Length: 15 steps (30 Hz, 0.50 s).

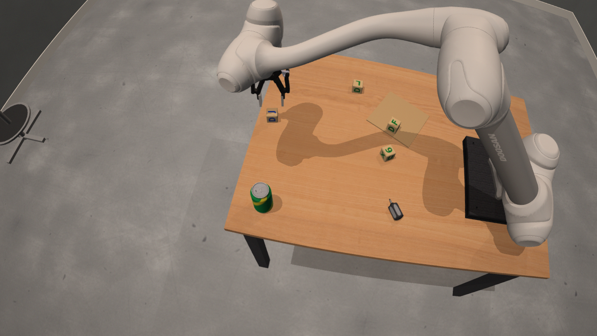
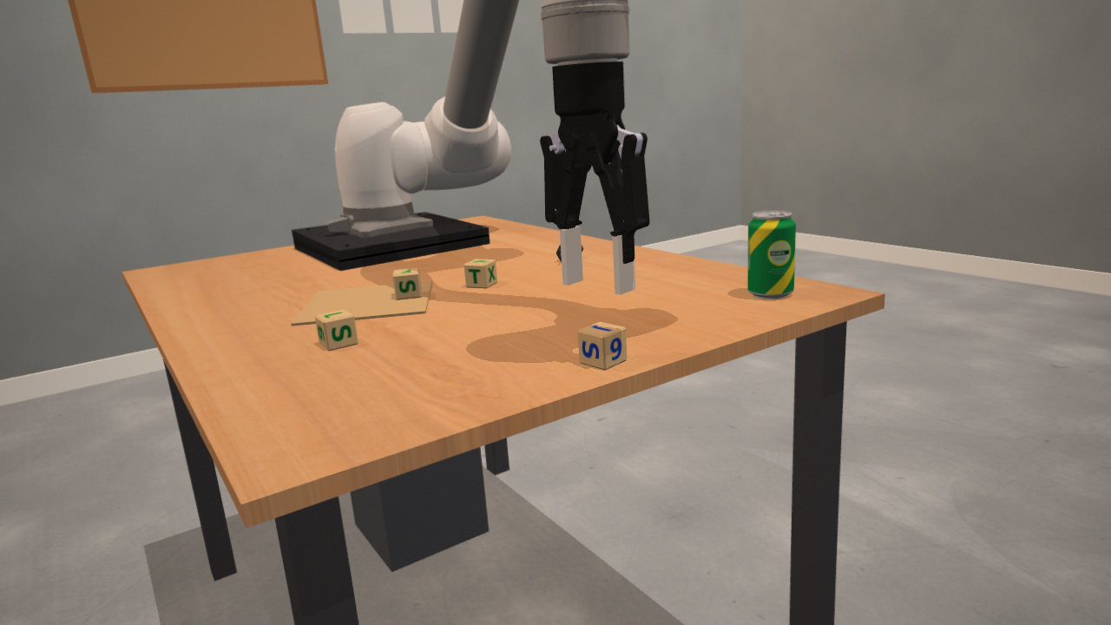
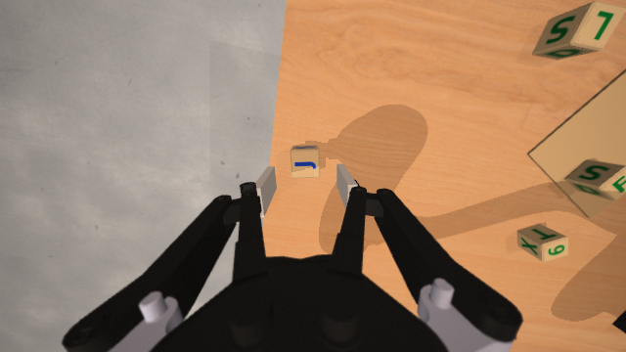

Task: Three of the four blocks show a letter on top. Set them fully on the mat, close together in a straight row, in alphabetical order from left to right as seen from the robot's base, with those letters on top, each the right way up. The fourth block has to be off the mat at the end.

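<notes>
Top view: hand [image 1: 271,101] [image 2: 597,286] [image 3: 306,176] partly spread, gripping nothing, above blue-lettered block [image 1: 272,115] [image 2: 601,345] [image 3: 305,161], upper left of tabletop [image 1: 334,184] [image 2: 435,388] [image 3: 416,64].

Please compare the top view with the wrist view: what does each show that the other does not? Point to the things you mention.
Only top: a green soda can [image 1: 262,199] and a grey-and-black screwdriver [image 1: 395,210].

Only wrist: the "S" sides of two green-lettered wooden cubes [image 3: 558,30] [image 3: 593,172].

Both: four wooden cubes, part of the square tan mat [image 1: 388,105] [image 3: 577,127], and the open black jaws.
</notes>
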{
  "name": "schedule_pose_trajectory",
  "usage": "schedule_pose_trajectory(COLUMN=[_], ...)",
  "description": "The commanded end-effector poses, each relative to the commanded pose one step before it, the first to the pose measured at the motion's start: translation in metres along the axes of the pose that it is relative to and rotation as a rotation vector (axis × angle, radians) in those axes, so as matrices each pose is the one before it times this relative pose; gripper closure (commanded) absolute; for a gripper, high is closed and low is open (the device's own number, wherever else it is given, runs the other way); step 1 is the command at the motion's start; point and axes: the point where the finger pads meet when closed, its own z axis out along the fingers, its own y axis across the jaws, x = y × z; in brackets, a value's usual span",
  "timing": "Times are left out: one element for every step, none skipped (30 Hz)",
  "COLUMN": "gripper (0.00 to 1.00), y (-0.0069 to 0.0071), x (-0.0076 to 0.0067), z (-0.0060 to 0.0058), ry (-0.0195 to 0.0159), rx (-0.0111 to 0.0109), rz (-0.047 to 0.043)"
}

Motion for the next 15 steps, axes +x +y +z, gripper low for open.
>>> schedule_pose_trajectory(gripper=[0.47, 0.47, 0.47, 0.47, 0.47, 0.47, 0.47, 0.47, 0.47, 0.47, 0.47, 0.47, 0.47, 0.47, 0.47], y=[-0.00054, 0.0, -0.00005, -0.00005, -0.00005, -0.00006, -0.00006, -0.00006, -0.00006, -0.00006, -0.00006, -0.00006, -0.00006, -0.00006, -0.00006], x=[0.00005, 0.0, 0.00001, 0.00001, 0.00001, 0.00001, 0.00001, 0.00001, 0.00001, 0.00001, 0.00001, 0.00001, 0.00001, 0.00001, 0.00001], z=[0.00066, 0.0, 0.00144, 0.00148, 0.00151, 0.00155, 0.00157, 0.00158, 0.0016, 0.0016, 0.00159, 0.00158, 0.00156, 0.00154, 0.00151], ry=[0.00021, 0.0, 0.0, 0.0, 0.0, 0.0, 0.0, 0.0, 0.0, 0.0, 0.0, 0.0, 0.0, 0.0, 0.0], rx=[0.00199, 0.0, 0.0, 0.0, 0.0, 0.0, 0.0, 0.0, 0.0, 0.0, 0.0, 0.0, 0.0, 0.0, 0.0], rz=[0.00007, 0.0, 0.0, 0.0, 0.0, 0.0, 0.0, 0.0, 0.0, 0.0, 0.0, 0.0, 0.0, 0.0, 0.0])
